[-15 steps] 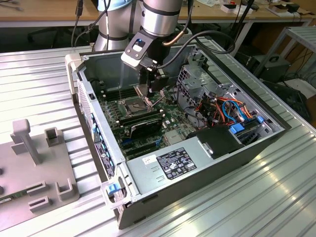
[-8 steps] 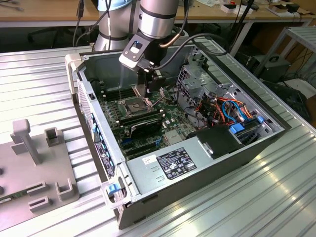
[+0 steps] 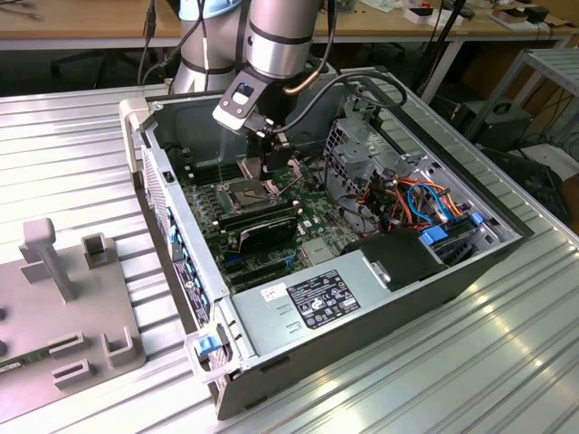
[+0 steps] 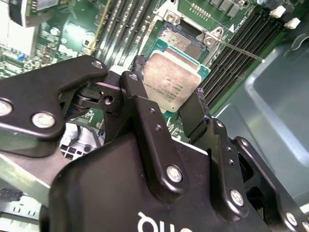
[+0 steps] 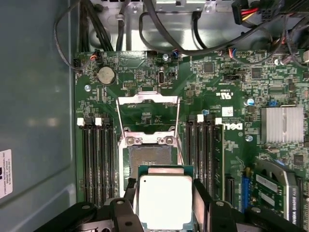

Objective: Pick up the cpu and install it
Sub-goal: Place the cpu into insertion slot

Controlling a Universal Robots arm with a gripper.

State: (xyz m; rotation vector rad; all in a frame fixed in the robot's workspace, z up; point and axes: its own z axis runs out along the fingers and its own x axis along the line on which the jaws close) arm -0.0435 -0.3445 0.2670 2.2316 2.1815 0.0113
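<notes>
The gripper (image 4: 166,94) was clamped on the cpu (image 4: 171,82), its two black fingers (image 4: 142,111) pressing opposite edges of the chip. The chip hung just above the socket (image 5: 150,159) and a little short of it, not yet seated. The main risk, as I judged it, was a crooked descent: in the second wrist view the chip looked slightly tilted against the socket (though the slant of that camera could account for it). A corner going in first could bend the socket's contacts or leave the cpu riding on the frame. A weak pinch on such thin edges could also let it slip and land off-square. Orientation was a further worry, since I could not make out any corner mark or notch. Around the socket, room was tight: the memory slots (image 5: 96,164) ran close along both sides of it, so the fingers had little sideways margin. The hinged metal bracket (image 5: 148,104) stood swung open on the far side of the socket, clear of the opening, and a thin retention lever (image 4: 239,50) stuck out beside the socket toward the case wall (image 4: 270,96). Above the socket the way was open, with the cables (image 5: 159,29) lying well beyond the bracket
</notes>
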